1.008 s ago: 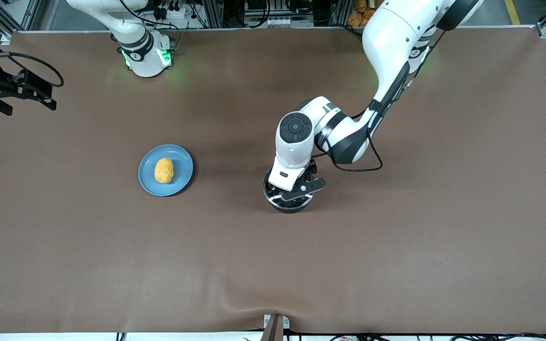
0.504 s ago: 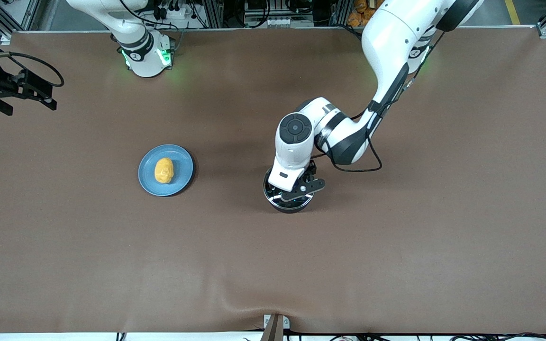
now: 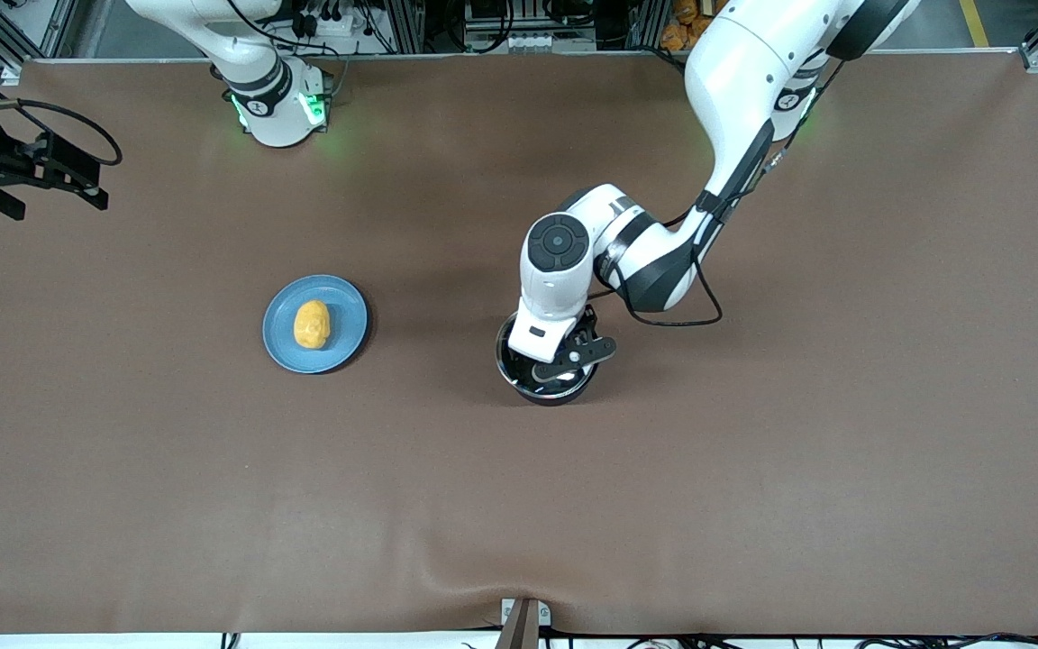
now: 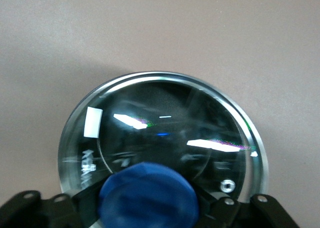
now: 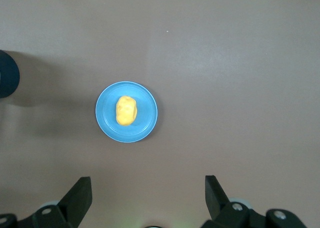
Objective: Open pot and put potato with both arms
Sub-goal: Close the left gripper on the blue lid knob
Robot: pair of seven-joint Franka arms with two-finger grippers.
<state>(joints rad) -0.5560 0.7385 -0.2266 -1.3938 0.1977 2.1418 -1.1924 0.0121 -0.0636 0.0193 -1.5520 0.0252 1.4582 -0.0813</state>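
Front view, pot [image 3: 546, 374]: on the desk about midway between the two arms' ends; largely covered by the left arm's wrist; black rim and shiny glass lid show; no blue handle visible.
Front view, left gripper [image 3: 564, 361]: down on top of the pot, over the lid's centre.
Front view, plate [image 3: 352, 315]: light blue, well apart from the pot, toward the right arm's end of the desk.
Front view, potato [image 3: 312, 324]: lying on the plate, about as near the camera as the pot.
Front view, right gripper [image 3: 5, 176]: well apart from the pot at the right arm's end of the desk, up in the air; this arm waits.

Left wrist view, lid [image 4: 165, 133]: clear glass dome with a bright metal rim; whether it sits flush on the pot cannot be told.
Left wrist view, knob [image 4: 147, 194]: blue, wedged between the left gripper's [image 4: 147, 208] black fingers [image 4: 215, 205], which are closed against it.

Right wrist view, right gripper [image 5: 147, 200]: fingers spread wide, holding nothing, high above the plate [image 5: 147, 120].
Right wrist view, potato [image 5: 126, 110]: centred on the plate.

Risk, lid slip: a smooth, rounded knob held off-centre could slide out during lifting and drop the glass.
Risk, pot drag: a sticking lid could tug the light pot up or sideways.
Risk, potato: its lumpy shape may roll on the plate under a poorly centred grasp.
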